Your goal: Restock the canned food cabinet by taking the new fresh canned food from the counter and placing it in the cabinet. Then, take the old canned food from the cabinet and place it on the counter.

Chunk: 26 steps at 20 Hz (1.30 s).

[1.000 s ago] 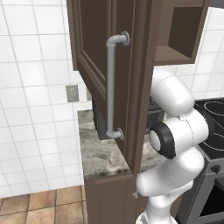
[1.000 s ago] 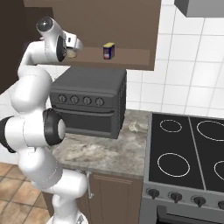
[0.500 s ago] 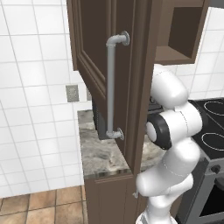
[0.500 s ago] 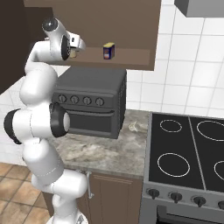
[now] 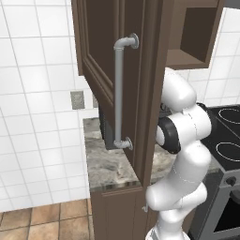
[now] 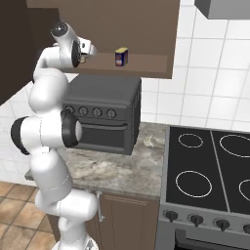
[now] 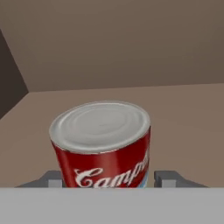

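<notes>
The gripper reached into the open cabinet, and a red can with a silver lid stood upright on the shelf between its two fingers. The fingers sat close on either side of the can, but I could not tell whether they pressed it or still stood clear. A second, small can stood further along the same shelf, above the dark oven on the counter.

red can: upright; cabinet shelf | cabinet door open
</notes>
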{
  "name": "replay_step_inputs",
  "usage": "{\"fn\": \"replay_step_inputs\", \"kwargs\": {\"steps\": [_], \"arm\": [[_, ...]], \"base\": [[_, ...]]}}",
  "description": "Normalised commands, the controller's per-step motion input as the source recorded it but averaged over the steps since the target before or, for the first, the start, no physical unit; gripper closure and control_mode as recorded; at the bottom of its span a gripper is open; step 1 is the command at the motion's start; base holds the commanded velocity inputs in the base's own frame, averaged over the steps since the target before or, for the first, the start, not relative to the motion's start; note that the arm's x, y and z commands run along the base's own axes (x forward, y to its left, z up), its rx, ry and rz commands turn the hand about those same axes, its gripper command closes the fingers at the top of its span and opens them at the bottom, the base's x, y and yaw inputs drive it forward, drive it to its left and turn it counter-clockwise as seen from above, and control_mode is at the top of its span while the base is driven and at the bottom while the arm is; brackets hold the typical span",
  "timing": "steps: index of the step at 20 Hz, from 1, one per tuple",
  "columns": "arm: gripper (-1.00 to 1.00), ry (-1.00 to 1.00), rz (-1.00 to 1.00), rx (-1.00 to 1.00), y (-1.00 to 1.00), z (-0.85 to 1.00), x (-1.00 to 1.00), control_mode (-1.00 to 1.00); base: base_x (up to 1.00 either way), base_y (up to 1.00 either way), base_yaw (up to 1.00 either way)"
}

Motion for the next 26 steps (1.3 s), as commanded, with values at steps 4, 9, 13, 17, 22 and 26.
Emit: {"fn": "replay_step_inputs", "kwargs": {"steps": [4, 9, 13, 17, 22, 26], "arm": [[1.0, 0.0, 0.0, -0.02, 0.04, -0.01, 0.04, -1.0], [1.0, -0.06, 0.0, 0.0, 0.0, 0.02, -0.6, -1.0], [1.0, -0.14, 0.0, 0.04, -0.06, 0.16, -1.0, -1.0], [1.0, -0.1, 0.03, 0.09, -0.22, 0.03, -1.0, -1.0], [1.0, -0.01, 0.03, 0.15, -0.44, 0.0, -1.0, -1.0], [1.0, 0.03, 0.04, 0.1, -0.69, 0.0, -1.0, -1.0]], "base": [[0.0, 0.0, 0.0], [0.0, 0.0, 0.0], [0.0, 0.0, 0.0], [0.0, 0.0, 0.0], [0.0, 0.0, 0.0], [0.0, 0.0, 0.0]]}}
